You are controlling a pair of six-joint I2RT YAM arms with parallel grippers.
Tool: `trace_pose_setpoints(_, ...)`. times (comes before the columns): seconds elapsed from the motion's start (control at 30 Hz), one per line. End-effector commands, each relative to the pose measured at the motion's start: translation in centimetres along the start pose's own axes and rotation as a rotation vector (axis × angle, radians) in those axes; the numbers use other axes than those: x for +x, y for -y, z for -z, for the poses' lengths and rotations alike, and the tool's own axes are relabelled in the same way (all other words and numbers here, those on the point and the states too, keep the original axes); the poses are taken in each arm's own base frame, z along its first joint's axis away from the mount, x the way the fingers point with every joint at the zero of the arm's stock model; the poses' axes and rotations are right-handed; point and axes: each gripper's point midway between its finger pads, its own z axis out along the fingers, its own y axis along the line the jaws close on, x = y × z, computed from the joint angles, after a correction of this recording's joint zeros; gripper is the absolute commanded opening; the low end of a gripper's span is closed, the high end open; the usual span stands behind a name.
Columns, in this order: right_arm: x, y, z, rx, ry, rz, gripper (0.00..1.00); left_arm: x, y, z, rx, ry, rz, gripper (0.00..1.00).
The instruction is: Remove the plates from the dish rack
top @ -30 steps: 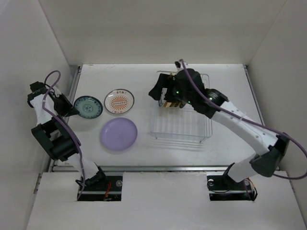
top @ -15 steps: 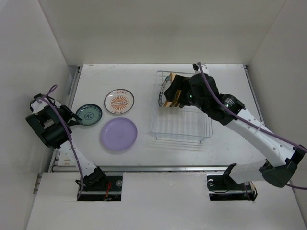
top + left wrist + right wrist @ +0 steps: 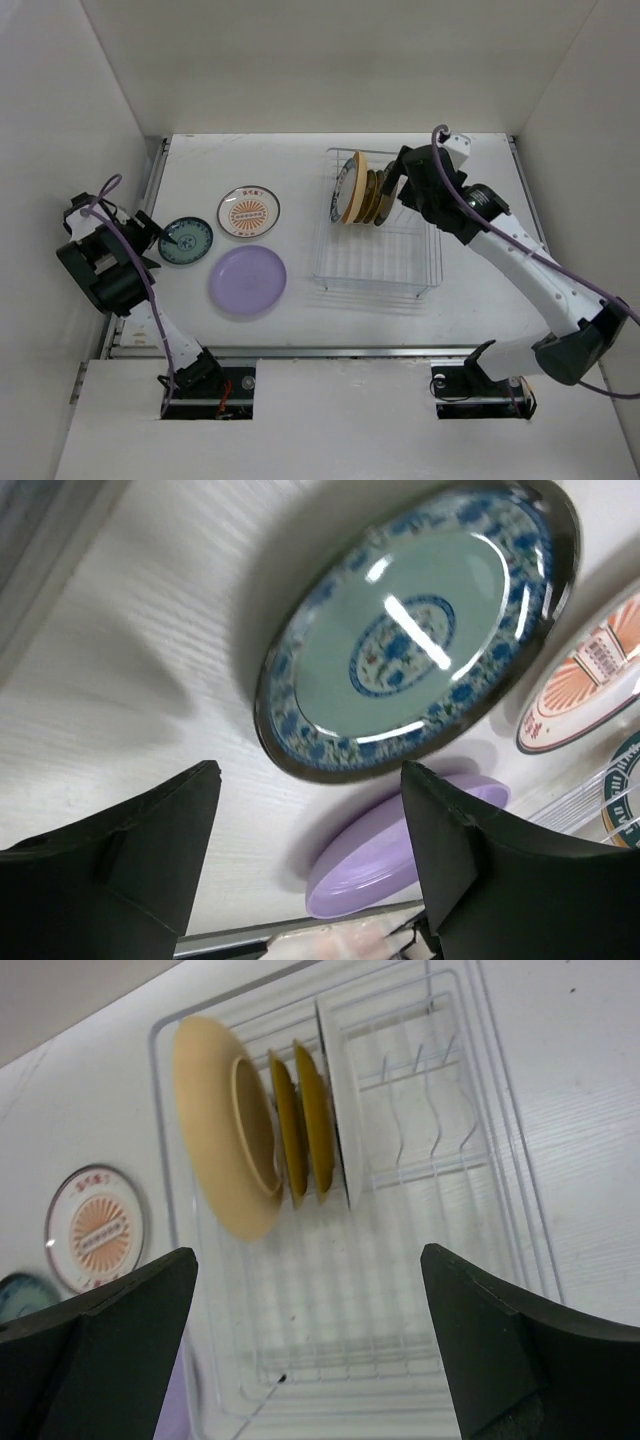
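Three are out, since the teal plate [image 3: 186,240], orange plate [image 3: 248,212] and lavender plate [image 3: 247,281] lie near the table's [image 3: 290,160] left edge, while four plates [image 3: 350,190] stand at the rack's [image 3: 378,270] far end, with the left gripper [image 3: 308,780] and right gripper [image 3: 307,1255] both spread wide, empty.

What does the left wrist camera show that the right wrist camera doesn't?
Only the left wrist gives a clear look at the teal patterned plate, lying flat, and the lavender plate beside it, past the open left gripper. Only the right wrist shows the pale yellow plate, two mustard plates and a white plate standing upright in the dish rack, past the open right gripper. Both show the orange-patterned plate flat on the table.
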Motion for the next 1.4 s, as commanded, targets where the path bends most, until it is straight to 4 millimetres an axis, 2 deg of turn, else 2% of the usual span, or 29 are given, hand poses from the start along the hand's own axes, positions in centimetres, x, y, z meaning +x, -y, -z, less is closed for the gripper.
trace_pose_setpoints(0.0, -1.3, 0.8, -2.3, 0.126, 0.065, 0.025, 0.99, 1.3, 1.8, 3.4, 0.017, 0.072, -0.054, 0.70)
trace_pose_setpoints(0.03, -1.1, 0.4, -3.0, 0.133, 0.058, 0.032, 0.99, 1.3, 2.0, 3.9, 0.020, 0.089, -0.071, 0.70)
trace_pose_setpoints(0.07, -1.8, 0.2, -3.5, 0.148, 0.069, 0.038, 0.99, 1.8, 2.0, 4.2, 0.019, 0.088, -0.080, 0.71)
trace_pose_setpoints(0.1, -0.8, 0.2, -5.4, 0.183, 0.043, 0.071, 0.99, 2.2, 2.2, 5.1, 0.022, 0.104, -0.101, 0.71)
trace_pose_setpoints(0.2, -0.2, 0.5, -8.6, 0.264, 0.026, 0.093, 0.94, 3.4, 3.1, 6.4, 0.060, 0.122, -0.153, 0.72)
trace_pose_setpoints(0.27, 0.1, 0.5, -9.5, 0.295, 0.033, 0.064, 0.88, 4.4, 3.5, 7.7, 0.075, 0.158, -0.182, 0.74)
trace_pose_setpoints(0.33, -0.2, 1.7, -10.9, 0.353, 0.054, 0.035, 0.83, 5.1, 4.0, 9.3, 0.083, 0.213, -0.229, 0.74)
trace_pose_setpoints(0.4, -0.6, 2.8, -11.7, 0.377, 0.056, -0.013, 0.77, 5.5, 4.0, 9.7, 0.078, 0.258, -0.248, 0.74)
trace_pose_setpoints(0.43, -0.4, 2.2, -12.4, 0.361, 0.057, -0.024, 0.74, 5.6, 4.1, 10.1, 0.082, 0.281, -0.259, 0.74)
trace_pose_setpoints(0.53, -0.1, 2.3, -14.0, 0.354, 0.033, -0.033, 0.60, 6.2, 4.8, 12.0, 0.090, 0.349, -0.305, 0.74)
trace_pose_setpoints(0.57, 0.8, 2.4, -14.9, 0.361, 0.008, -0.010, 0.55, 6.5, 5.3, 12.7, 0.103, 0.374, -0.320, 0.74)
trace_pose_setpoints(0.6, 1.5, 2.5, -15.3, 0.364, -0.013, 0.018, 0.39, 6.8, 5.3, 13.2, 0.099, 0.377, -0.343, 0.74)
trace_pose_setpoints(0.67, 1.7, 2.7, -16.0, 0.366, -0.030, 0.033, 0.22, 7.1, 5.6, 14.1, 0.098, 0.396, -0.373, 0.74)
trace_pose_setpoints(0.7, 2.2, 2.7, -16.3, 0.363, -0.048, 0.054, 0.09, 7.1, 5.8, 15.0, 0.091, 0.431, -0.397, 0.74)
trace_pose_setpoints(0.77, 2.2, 2.7, -16.3, 0.363, -0.050, 0.063, 0.00, 7.6, 5.9, 15.6, 0.088, 0.439, -0.418, 0.75)
trace_pose_setpoints(0.87, 0.9, 3.3, -14.8, 0.380, -0.019, 0.073, 0.00, 8.2, 6.7, 16.9, 0.110, 0.475, -0.482, 0.76)
trace_pose_setpoints(0.9, -0.5, 3.3, -13.4, 0.373, 0.009, 0.060, 0.00, 8.5, 6.6, 16.8, 0.106, 0.466, -0.488, 0.78)
trace_pose_setpoints(0.93, -1.6, 3.4, -12.6, 0.373, 0.035, 0.070, 0.00, 8.5, 7.3, 17.8, 0.122, 0.497, -0.517, 0.79)
trace_pose_setpoints(0.97, -1.7, 2.9, -11.4, 0.367, 0.051, 0.084, 0.00, 9.1, 7.6, 18.2, 0.140, 0.488, -0.530, 0.79)
trace_pose_setpoints(1.03, -5.5, 2.3, -7.8, 0.366, 0.152, 0.082, 0.00, 9.7, 8.2, 18.7, 0.165, 0.479, -0.571, 0.81)
trace_pose_setpoints(1.1, -8.6, 1.7, -4.5, 0.368, 0.244, 0.099, 0.00, 10.9, 9.6, 19.7, 0.227, 0.461, -0.609, 0.85)
trace_pose_setpoints(1.13, -9.8, 2.3, -2.5, 0.387, 0.272, 0.110, 0.00, 11.3, 10.2, 20.1, 0.254, 0.457, -0.617, 0.86)
trace_pose_setpoints(1.17, -10.6, 2.6, -1.1, 0.408, 0.301, 0.116, 0.00, 12.0, 11.1, 21.0, 0.300, 0.455, -0.649, 0.88)
trace_pose_setpoints(1.23, -12.6, 3.6, 1.9, 0.463, 0.375, 0.121, 0.00, 12.3, 11.8, 21.8, 0.320, 0.453, -0.672, 0.88)
trace_pose_setpoints(1.3, -13.3, 4.9, 4.4, 0.483, 0.381, 0.145, 0.00, 12.7, 12.3, 22.8, 0.326, 0.458, -0.707, 0.89)
trace_pose_setpoints(1.37, -13.7, 4.9, 6.7, 0.441, 0.392, 0.130, 0.00, 12.9, 12.6, 23.1, 0.342, 0.459, -0.737, 0.89)
